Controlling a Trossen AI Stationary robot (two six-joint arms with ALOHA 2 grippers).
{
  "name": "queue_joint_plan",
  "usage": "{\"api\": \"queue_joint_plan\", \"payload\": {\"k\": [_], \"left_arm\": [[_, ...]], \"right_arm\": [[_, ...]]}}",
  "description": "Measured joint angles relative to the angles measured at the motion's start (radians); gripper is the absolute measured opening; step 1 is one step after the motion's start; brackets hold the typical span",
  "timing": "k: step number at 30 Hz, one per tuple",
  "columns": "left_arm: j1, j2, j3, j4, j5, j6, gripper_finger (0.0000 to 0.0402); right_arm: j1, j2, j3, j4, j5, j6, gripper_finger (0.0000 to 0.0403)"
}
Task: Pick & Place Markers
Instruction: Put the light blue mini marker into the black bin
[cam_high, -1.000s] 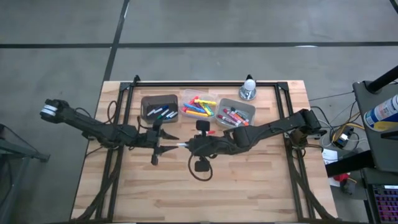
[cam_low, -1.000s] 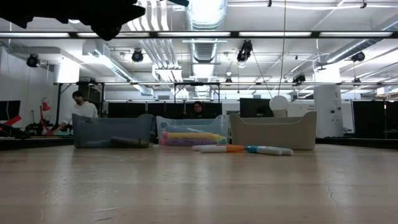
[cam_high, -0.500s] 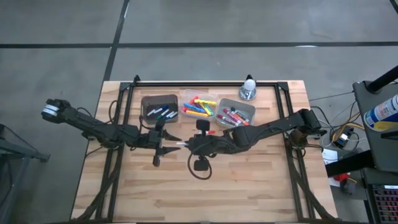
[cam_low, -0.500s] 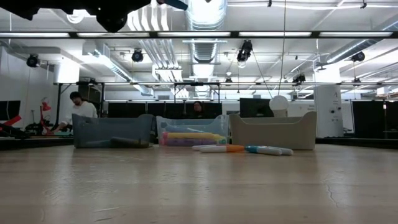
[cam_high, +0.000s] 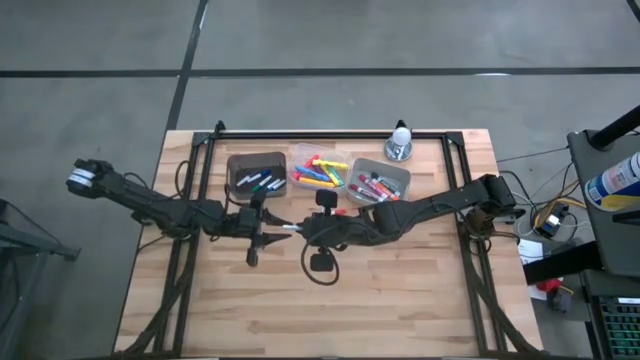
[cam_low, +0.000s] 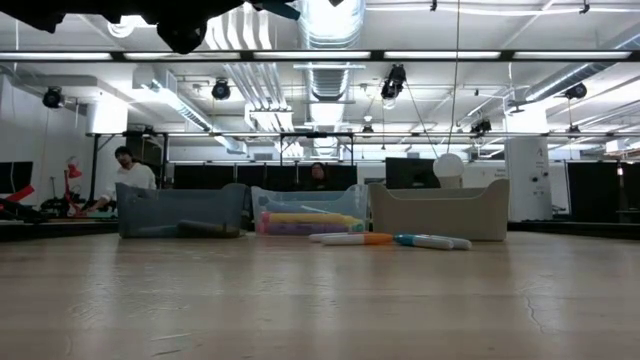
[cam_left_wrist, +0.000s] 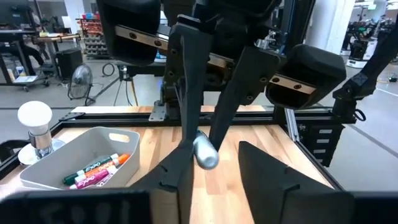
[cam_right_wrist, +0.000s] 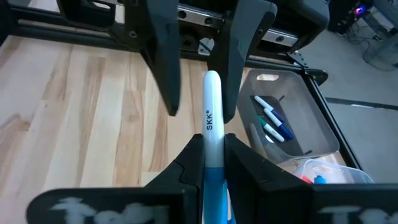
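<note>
A white marker with a blue cap hangs in the air above the table's middle. My right gripper is shut on it, coming from the table's right. My left gripper faces it from the table's left. It is open, with its fingers on either side of the marker's white end. Two more markers lie flat on the table in front of the bins. My right gripper pinches the marker's body where the white meets the blue cap, between its two fingers. The marker runs forward along the fingers, clear of the table, white end toward my left gripper. My left gripper has one finger close beside the white end; whether it touches, I cannot tell.
Three bins stand in a row at the table's far side: a dark one with blue- and green-capped markers, a clear one with neon markers, and a grey one with red and pink ones. A white-topped stand sits behind them.
</note>
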Motion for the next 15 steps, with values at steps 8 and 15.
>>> {"api": "queue_joint_plan", "payload": {"k": [8,15], "left_arm": [[0.007,0.0,0.0,0.008,-0.015,-0.011,0.0036],[0.014,-0.002,0.002,-0.001,-0.039,-0.019,0.0023]], "right_arm": [[-0.001,0.0,0.0,0.004,-0.001,0.001,0.0038],[-0.002,0.0,-0.003,-0.004,0.005,0.007,0.0042]]}}
